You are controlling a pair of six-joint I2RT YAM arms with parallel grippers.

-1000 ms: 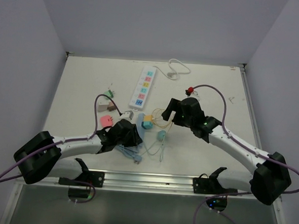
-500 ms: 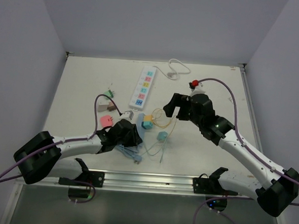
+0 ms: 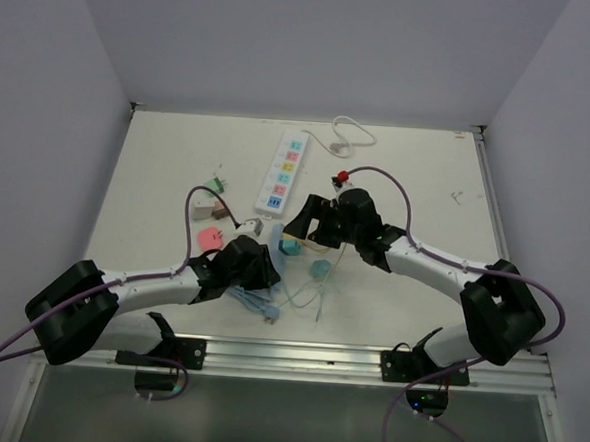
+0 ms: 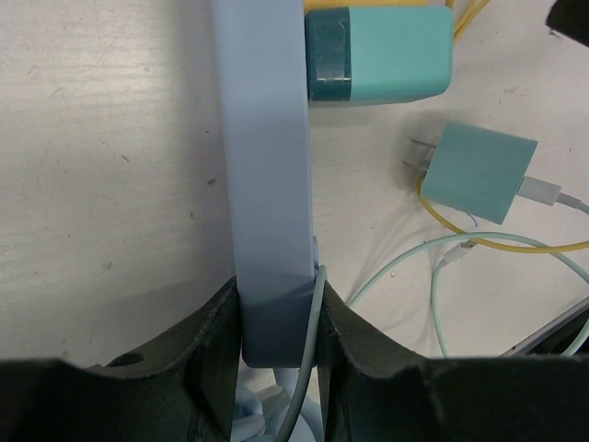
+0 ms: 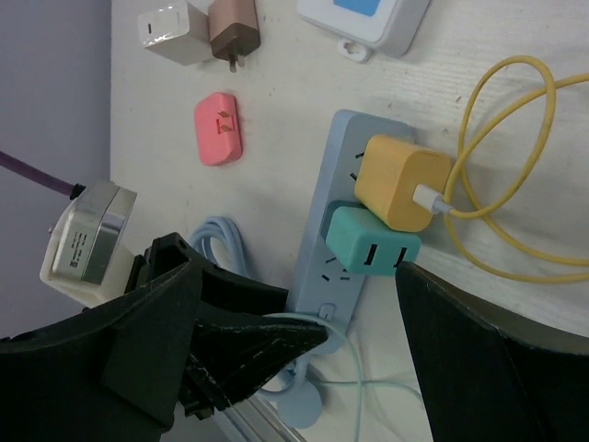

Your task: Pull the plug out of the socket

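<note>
The socket is a light blue power strip [image 4: 262,184] lying on the table, also in the right wrist view [image 5: 336,203]. My left gripper [image 4: 276,308] is shut on its near end, with a thin teal cable caught against the right finger. A teal plug [image 5: 371,239] and a yellow plug [image 5: 400,182] sit side by side in the strip. My right gripper [image 5: 361,308] hangs open above the strip, its fingers spread wide on either side of the teal plug [image 3: 290,247] and touching nothing.
A loose teal adapter [image 4: 483,173] with its cable lies right of the strip. The yellow cable [image 5: 497,166] loops off the yellow plug. A pink plug [image 5: 219,129], white and brown chargers [image 5: 170,20] and a white power strip [image 3: 284,173] lie further back.
My right arm has swung left and down, from the right of the plugs to directly over them, with its jaws still open. The left arm and the blue strip have not moved.
</note>
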